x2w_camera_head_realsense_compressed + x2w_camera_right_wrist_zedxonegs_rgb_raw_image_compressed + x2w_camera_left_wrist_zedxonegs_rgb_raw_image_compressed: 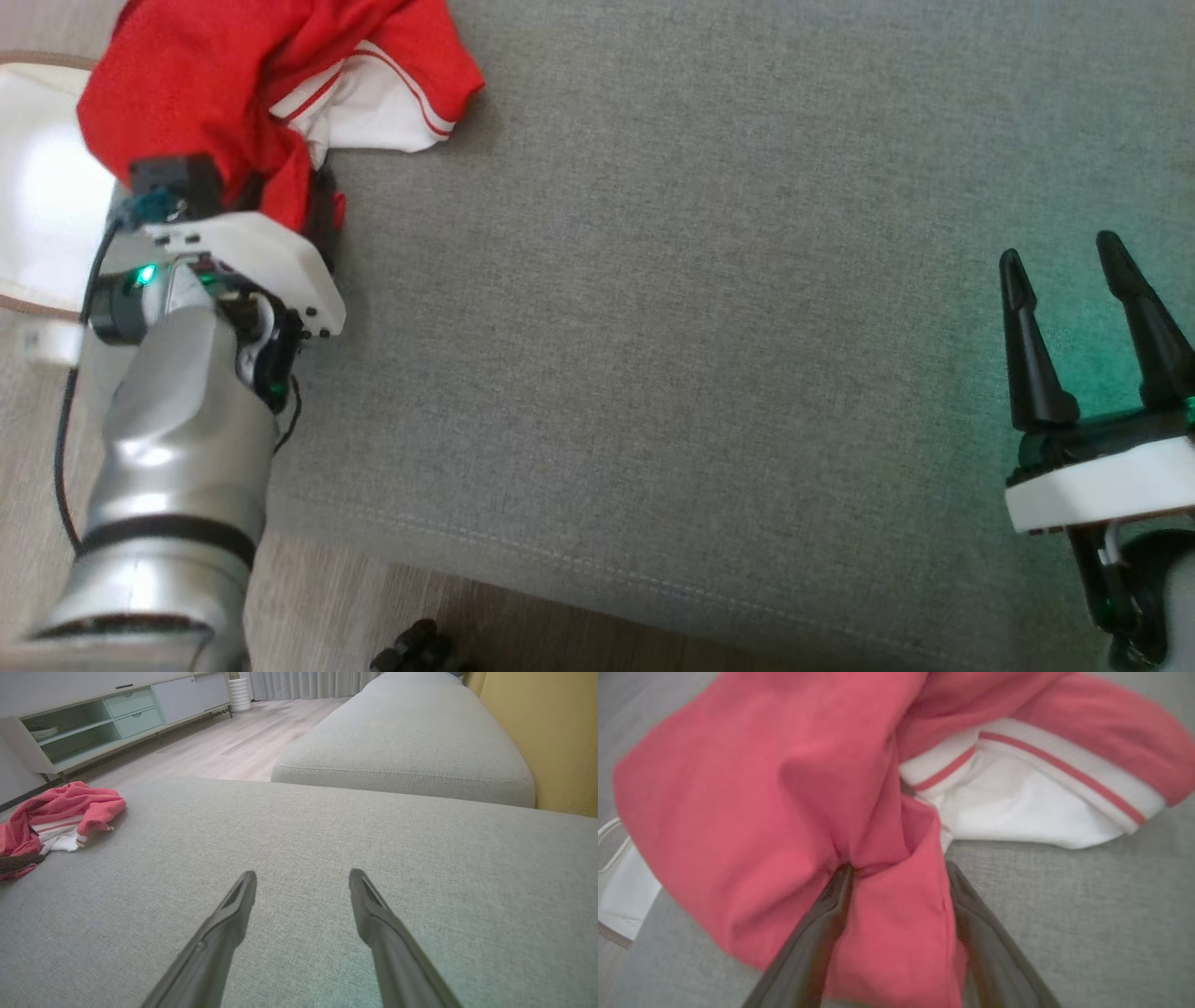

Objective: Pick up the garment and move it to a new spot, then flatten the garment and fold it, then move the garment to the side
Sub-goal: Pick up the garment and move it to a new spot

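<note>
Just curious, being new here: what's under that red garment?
The red garment lies on the grey cushion, one edge over a white object. Anything beneath its crumpled middle is covered.

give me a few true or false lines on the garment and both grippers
1. The garment lies spread flat. False: it is crumpled in a heap.
2. The garment is on the sofa. True.
3. The left gripper has red cloth between its open jaws. True.
4. The right gripper grips a sleeve. False: its jaws are open over bare sofa, apart from the garment.
5. The garment is all red. False: part of it is white with red stripes.
</note>
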Controlling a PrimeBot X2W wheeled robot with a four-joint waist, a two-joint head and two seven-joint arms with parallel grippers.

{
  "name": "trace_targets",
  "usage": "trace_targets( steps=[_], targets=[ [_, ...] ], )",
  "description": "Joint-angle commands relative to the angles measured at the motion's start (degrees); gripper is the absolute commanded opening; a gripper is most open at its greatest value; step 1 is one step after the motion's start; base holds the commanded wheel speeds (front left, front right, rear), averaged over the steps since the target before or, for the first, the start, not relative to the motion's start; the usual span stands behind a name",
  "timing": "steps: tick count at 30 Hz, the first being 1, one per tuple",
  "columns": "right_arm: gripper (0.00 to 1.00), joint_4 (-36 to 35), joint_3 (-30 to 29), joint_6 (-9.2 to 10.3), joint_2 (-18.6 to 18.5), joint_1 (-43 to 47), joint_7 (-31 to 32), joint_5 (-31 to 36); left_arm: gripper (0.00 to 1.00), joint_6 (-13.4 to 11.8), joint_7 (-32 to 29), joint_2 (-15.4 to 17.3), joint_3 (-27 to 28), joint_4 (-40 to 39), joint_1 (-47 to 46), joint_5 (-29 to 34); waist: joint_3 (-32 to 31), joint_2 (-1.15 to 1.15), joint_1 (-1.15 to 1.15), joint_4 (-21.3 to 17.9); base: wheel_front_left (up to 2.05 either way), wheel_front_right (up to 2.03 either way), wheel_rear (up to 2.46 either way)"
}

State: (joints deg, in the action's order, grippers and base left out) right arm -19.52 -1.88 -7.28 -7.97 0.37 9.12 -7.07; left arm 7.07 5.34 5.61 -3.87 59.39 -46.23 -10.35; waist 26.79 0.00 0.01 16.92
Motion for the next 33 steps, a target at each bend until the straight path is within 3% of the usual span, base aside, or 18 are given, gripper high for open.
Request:
trace_targets(
  steps=[1, 3, 4, 5, 6, 11, 14, 26, 33],
  targets=[
    [1.00, -2.3, 1.8, -0.21, -0.6, -1.1, 0.1, -0.6, 1.00, 0.1, -1.9, 3.5, 0.7, 1.3, -2.0, -0.7, 0.3, 0.00, -0.01, -0.2, 0.00, 0.00, 0.00],
    [1.00, -2.2, 1.9, -0.21, -0.6, -1.3, 0.1, -0.7, 1.00, 0.2, -3.2, 3.6, 0.5, 2.9, -2.7, -0.9, 0.3, 0.00, -0.01, -0.3, 0.00, 0.00, 0.00],
    [1.00, -2.1, 2.0, -0.21, -0.5, -1.4, 0.1, -0.7, 0.83, 0.2, -3.8, 3.7, 0.2, 4.0, -3.4, -1.0, 0.3, 0.00, -0.01, -0.3, 0.00, 0.00, 0.00],
    [1.00, -2.0, 2.1, -0.21, -0.5, -1.5, 0.0, -0.7, 0.30, 0.2, -3.0, 3.9, 0.2, 4.4, -4.0, -1.2, 0.2, 0.00, -0.01, -0.4, 0.00, 0.00, 0.00],
    [1.00, -1.8, 2.1, -0.21, -0.4, -1.5, -0.2, -0.8, 0.00, 0.2, -1.7, 4.1, 0.4, 4.7, -4.4, -1.4, -0.3, 0.00, -0.01, -0.4, 0.00, 0.00, 0.00],
    [1.00, -0.6, 1.9, -0.21, 0.2, -1.1, -1.2, -0.8, 0.00, -1.1, 7.1, 5.7, 0.4, 3.6, -4.5, -1.0, -3.4, 0.00, -0.01, -0.6, 0.00, 0.00, 0.00],
    [1.00, 0.3, 1.9, -0.21, 1.0, -0.8, -2.8, -0.9, 0.00, -2.7, 9.4, 6.9, 0.5, -1.1, -3.0, -0.2, -7.0, 0.00, -0.01, -0.8, 0.00, 0.00, 0.00],
    [1.00, 4.7, 4.5, -0.21, 3.9, 1.5, -7.8, -3.0, 0.00, -6.6, 9.4, 6.8, 1.0, -29.2, 15.2, 0.9, -19.1, 0.00, -0.01, -4.9, 0.00, 0.00, 0.00],
    [1.00, 6.6, 5.7, -0.21, 4.8, 3.0, -9.2, -4.1, 0.00, -7.1, 3.3, 4.9, -2.9, -47.0, 25.9, 1.8, -21.1, 0.00, -0.01, -10.9, 0.00, 0.00, 0.00]
  ],
)
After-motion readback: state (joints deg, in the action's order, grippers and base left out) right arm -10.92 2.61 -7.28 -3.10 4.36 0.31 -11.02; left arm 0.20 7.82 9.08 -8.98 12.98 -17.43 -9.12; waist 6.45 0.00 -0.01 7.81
